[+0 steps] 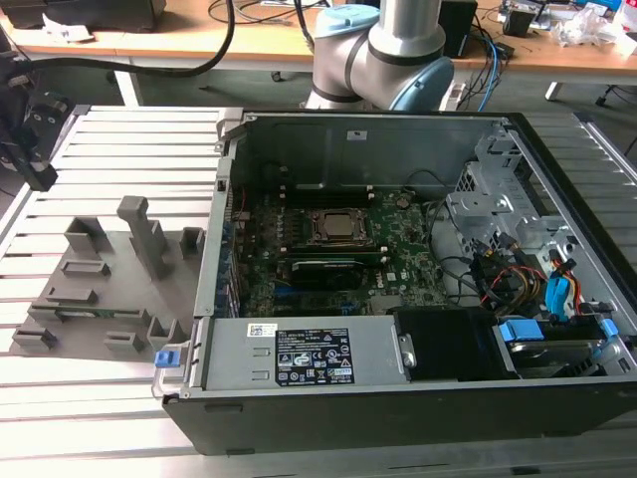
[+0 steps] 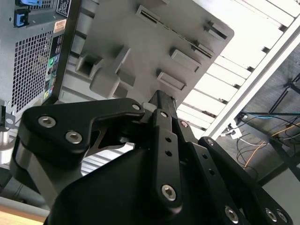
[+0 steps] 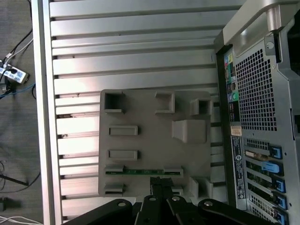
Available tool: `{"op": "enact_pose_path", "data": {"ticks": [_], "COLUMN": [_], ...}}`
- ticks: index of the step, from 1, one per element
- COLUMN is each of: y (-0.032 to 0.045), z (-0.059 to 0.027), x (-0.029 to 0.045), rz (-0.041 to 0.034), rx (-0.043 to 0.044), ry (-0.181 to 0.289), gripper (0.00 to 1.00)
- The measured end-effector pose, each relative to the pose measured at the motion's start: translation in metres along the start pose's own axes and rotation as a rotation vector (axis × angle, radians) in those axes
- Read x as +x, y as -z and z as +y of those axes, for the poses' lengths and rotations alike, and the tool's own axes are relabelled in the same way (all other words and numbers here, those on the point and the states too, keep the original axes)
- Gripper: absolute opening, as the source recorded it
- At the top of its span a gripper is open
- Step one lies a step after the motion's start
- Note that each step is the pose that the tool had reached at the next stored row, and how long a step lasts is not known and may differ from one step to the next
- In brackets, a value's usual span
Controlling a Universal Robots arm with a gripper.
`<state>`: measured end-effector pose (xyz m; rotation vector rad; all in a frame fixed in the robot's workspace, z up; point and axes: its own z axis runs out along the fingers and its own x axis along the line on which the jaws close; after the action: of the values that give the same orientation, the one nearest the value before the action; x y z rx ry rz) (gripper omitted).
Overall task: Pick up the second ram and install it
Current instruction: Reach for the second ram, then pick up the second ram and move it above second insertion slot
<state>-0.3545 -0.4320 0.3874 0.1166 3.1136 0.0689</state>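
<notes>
The second ram (image 3: 143, 172) is a narrow green stick lying in a slot of the grey holder tray (image 3: 145, 140), between two small blocks. In the exterior view it shows as a thin green strip (image 1: 92, 315) near the tray's front. My gripper (image 3: 159, 182) hangs well above the tray, over the ram's row, with its black fingers together and nothing between them. It also appears over the tray in the second wrist view (image 2: 161, 97) and at the exterior view's far left (image 1: 38, 171). Another green stick (image 1: 323, 267) sits in the motherboard beside the processor socket (image 1: 335, 226).
The open computer case (image 1: 398, 398) stands at the exterior view's right of the tray, its rear panel (image 3: 253, 140) facing the tray. Tall grey blocks (image 1: 147, 234) rise from the tray. The slatted metal table (image 3: 131, 47) extends around it; cables lie on the floor beyond its edge.
</notes>
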Motion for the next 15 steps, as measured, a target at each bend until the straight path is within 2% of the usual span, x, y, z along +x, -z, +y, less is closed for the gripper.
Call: {"op": "enact_pose_path", "data": {"ticks": [6,9,15], "y": [0.0,0.0,0.0], "z": [-0.0001,-0.0001,-0.0001], "x": [0.0,0.0,0.0], "rz": [0.0002,0.0033,0.0073], "rx": [-0.0001,-0.0016,-0.0037], "ry": [0.006,0.071,0.159], "gripper": [0.11,0.11,0.11]}}
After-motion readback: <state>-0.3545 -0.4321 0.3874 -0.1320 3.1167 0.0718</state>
